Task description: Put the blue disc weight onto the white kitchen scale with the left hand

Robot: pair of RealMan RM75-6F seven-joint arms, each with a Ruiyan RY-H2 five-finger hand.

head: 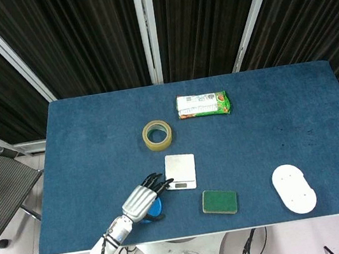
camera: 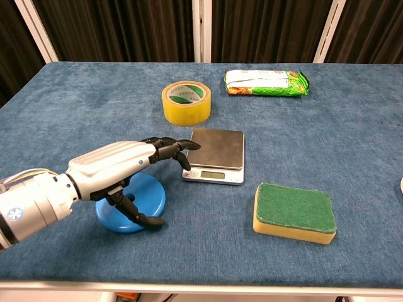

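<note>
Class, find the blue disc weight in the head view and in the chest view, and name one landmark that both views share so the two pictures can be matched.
Head view: the blue disc weight peeks out under the left hand, near the table's front edge.
Chest view: the weight lies lower left, partly behind that hand.
Shared landmark: the white kitchen scale, just right of the weight.

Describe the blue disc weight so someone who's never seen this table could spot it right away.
On the blue table, find the white kitchen scale near the middle. The blue disc weight lies near its front-left corner, under the left hand. It is the only flat round blue piece with a centre hole.
</note>
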